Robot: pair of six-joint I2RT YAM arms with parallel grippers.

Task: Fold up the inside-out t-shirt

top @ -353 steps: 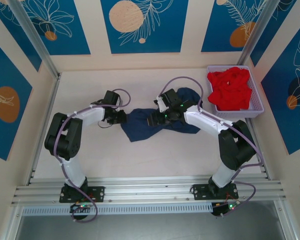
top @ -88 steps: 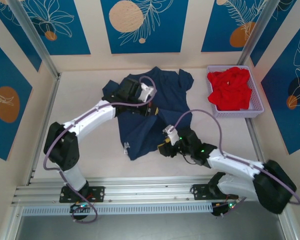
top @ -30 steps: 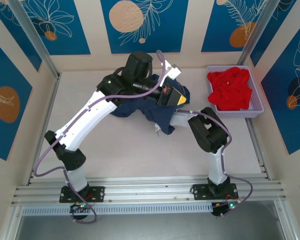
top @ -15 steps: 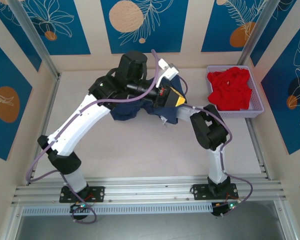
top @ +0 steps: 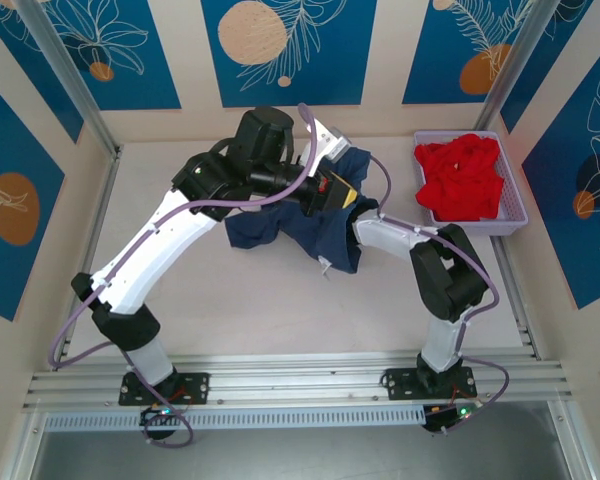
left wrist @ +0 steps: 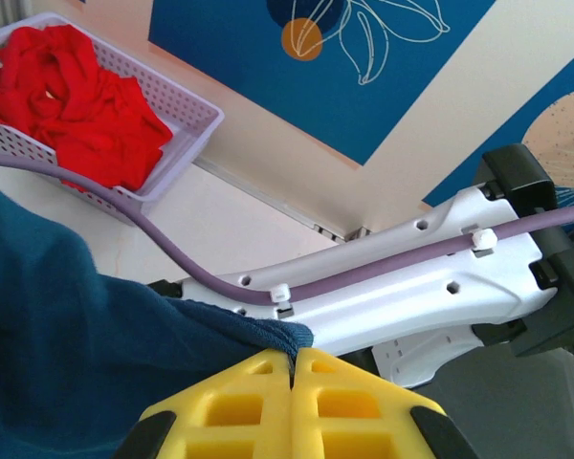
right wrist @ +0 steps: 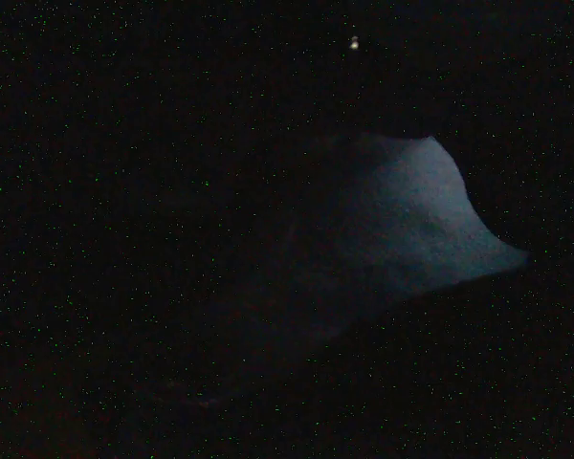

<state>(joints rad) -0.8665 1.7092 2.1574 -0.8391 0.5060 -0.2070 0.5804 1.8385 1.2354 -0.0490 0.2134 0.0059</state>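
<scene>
The inside-out t-shirt (top: pixel 305 235) is dark navy and hangs bunched above the middle of the table, a small white tag (top: pixel 325 264) dangling at its lower edge. My left gripper (top: pixel 350 197) is raised over it, its yellow fingers shut on a hemmed edge of the t-shirt (left wrist: pixel 67 335) right at the left gripper's tips (left wrist: pixel 294 356). My right arm (top: pixel 392 237) reaches from the right with its end buried under the cloth, so its gripper is hidden. The right wrist view is nearly black, with a faint blue fold of the t-shirt (right wrist: pixel 411 225).
A lilac basket (top: pixel 520 214) at the back right holds a bright red garment (top: pixel 462 178); the same basket (left wrist: pixel 189 113) sits beyond the cloth in the left wrist view. The white right forearm (left wrist: pixel 411 287) with its purple cable lies just beyond my left fingers. Metal rails border the table.
The left gripper has shut on the shirt and has risen far, lifting the cloth from lying flat to hanging bunched. The right arm's elbow has swung right while its forearm stays under the shirt.
</scene>
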